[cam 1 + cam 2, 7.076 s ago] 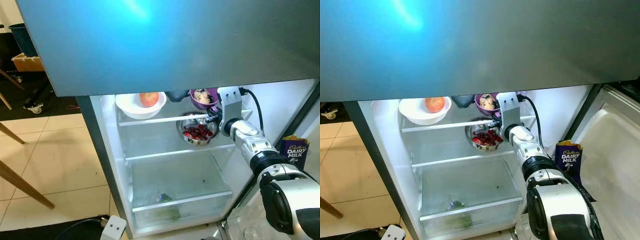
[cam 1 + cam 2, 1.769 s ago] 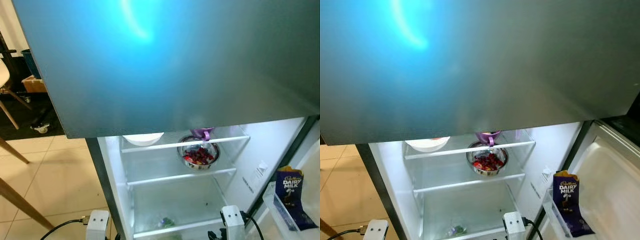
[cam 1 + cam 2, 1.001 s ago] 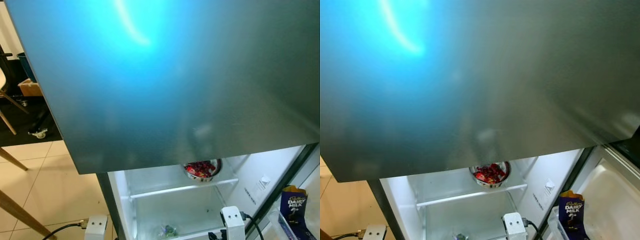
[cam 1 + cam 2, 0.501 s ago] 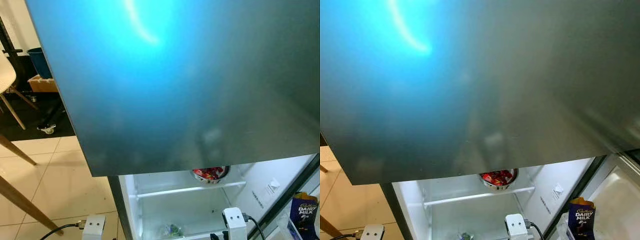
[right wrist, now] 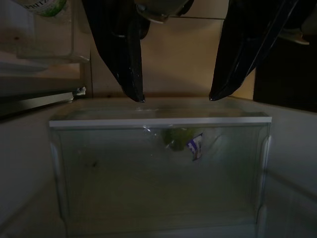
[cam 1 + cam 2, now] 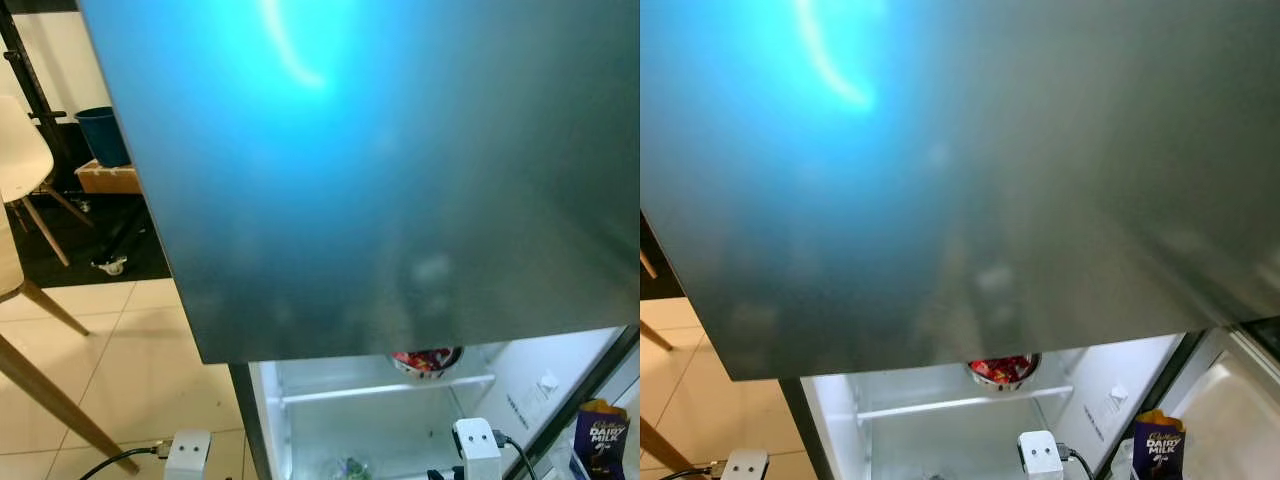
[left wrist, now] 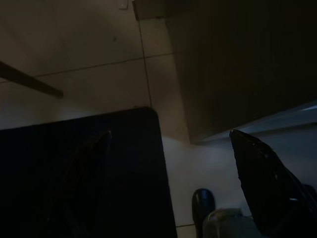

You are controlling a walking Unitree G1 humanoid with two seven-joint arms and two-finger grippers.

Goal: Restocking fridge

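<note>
Tiled floor [image 6: 130, 340], open fridge [image 6: 400, 180], steel bowl [image 6: 427, 361] inside.

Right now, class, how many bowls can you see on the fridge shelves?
1. A steel bowl of red food sits on the upper visible shelf, half cut off by the freezer door. That door covers the shelves above, so more bowls may be hidden.

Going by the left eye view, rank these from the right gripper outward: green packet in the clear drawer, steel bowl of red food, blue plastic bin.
1. Green packet, in the drawer before the right gripper.
2. Steel bowl, on the shelf above.
3. Blue bin, far left.
</note>
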